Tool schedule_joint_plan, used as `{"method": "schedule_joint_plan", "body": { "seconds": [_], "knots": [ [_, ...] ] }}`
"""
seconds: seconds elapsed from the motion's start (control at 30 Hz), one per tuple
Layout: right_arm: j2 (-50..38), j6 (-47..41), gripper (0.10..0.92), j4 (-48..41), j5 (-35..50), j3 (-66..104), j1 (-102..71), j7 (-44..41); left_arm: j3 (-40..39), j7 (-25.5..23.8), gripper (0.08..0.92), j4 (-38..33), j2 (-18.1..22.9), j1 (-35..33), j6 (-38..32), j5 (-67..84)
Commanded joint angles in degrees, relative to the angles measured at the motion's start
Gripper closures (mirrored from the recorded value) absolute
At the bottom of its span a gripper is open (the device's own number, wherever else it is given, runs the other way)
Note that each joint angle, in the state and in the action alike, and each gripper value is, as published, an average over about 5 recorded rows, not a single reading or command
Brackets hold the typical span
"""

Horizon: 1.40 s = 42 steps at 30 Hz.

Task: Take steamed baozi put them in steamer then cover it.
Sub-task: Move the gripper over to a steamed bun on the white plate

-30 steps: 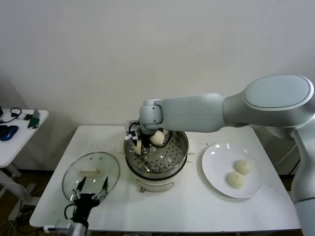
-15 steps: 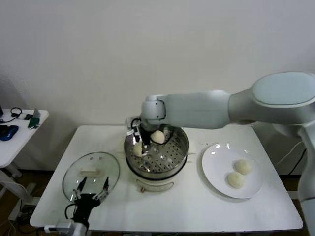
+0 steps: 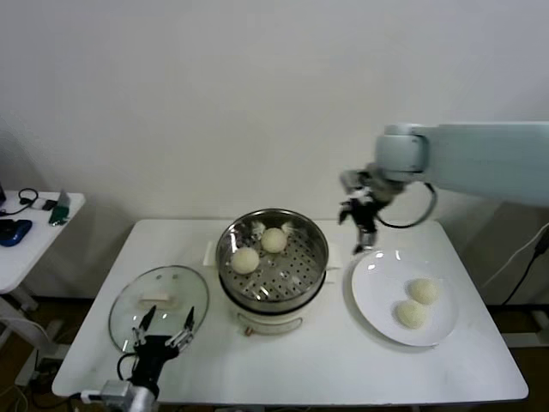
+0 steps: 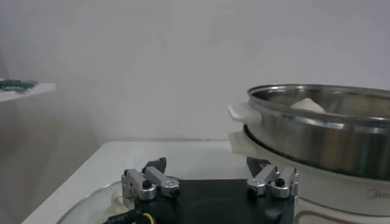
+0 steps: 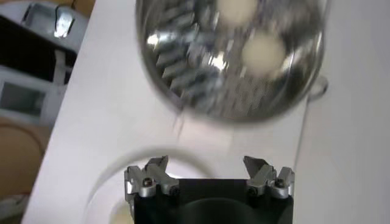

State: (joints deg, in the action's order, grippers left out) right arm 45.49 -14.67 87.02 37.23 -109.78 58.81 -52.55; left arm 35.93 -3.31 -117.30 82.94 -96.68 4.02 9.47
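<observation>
The right gripper [image 3: 364, 225] hangs in the air above the table's far edge, between the round shiny stainless-steel steamer [image 3: 273, 262] and the flat white plate [image 3: 405, 296]; its fingers [image 5: 149, 178] stand wide apart with nothing between them. From its wrist camera the steamer [image 5: 231, 58] shows beyond the fingertips, and a curve of the plate [image 5: 152, 164] sits just under them.

Two small round off-white dough buns [image 3: 260, 250] lie side by side on the perforated floor of the steamer, which sits on a cream-white cooker base. Two more buns [image 3: 418, 301] rest on the plate, on its right half.

The left gripper [image 3: 161, 330] hovers low over the near edge of the round clear glass lid [image 3: 159, 300], which lies flat on the white table [image 3: 317, 360] left of the steamer. Its fingers [image 4: 146, 182] are spread wide and hold nothing.
</observation>
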Motion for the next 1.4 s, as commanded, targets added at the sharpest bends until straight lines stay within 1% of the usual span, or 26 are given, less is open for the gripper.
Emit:
{"method": "schedule_joint_plan", "body": {
  "seconds": [0.03, 0.27, 0.5, 0.7, 0.97, 1.07, 1.23, 1.4],
  "knots": [
    [-18.67, 1.35, 0.203, 3.45, -15.28, -0.21, -10.69, 1.27, 0.00, -0.01, 0.177, 0.03, 0.19, 0.02, 0.07, -0.15],
    [-17.81, 0.23, 0.203, -1.65, -20.88, 12.31, -28.21, 2.85, 0.08, 0.11, 0.177, 0.23, 0.53, -0.56, -0.02, -0.71],
    [-15.15, 0.26, 0.203, -8.32, -24.64, 21.51, -37.94, 4.94, 0.32, 0.19, 0.177, 0.45, 0.59, -0.99, -0.16, -0.94],
    [-13.05, -0.25, 0.203, -10.22, -24.54, 24.89, -41.87, 5.85, 0.38, 0.23, 0.177, 1.01, 0.61, -1.03, -0.38, -0.97],
    [-12.38, -0.47, 0.204, -10.29, -23.89, 24.84, -41.53, 5.46, 0.55, 0.22, 0.177, 1.32, 0.55, -0.85, -0.42, -0.98],
    [-11.92, -0.43, 0.219, -10.84, -23.87, 25.08, -41.38, 5.74, 0.50, 0.24, 0.177, 1.56, 0.54, -0.67, -0.46, -0.98],
    [-11.45, -0.16, 0.298, -10.46, -22.93, 24.62, -40.10, 5.00, 0.34, 0.26, 0.177, 1.66, 0.62, -0.39, -0.45, -0.99],
    [-11.36, 1.43, 0.353, -9.06, -21.92, 22.28, -35.76, 2.97, 0.31, 0.28, 0.177, 1.59, 0.63, -0.49, -0.57, -0.99]
  ]
}}
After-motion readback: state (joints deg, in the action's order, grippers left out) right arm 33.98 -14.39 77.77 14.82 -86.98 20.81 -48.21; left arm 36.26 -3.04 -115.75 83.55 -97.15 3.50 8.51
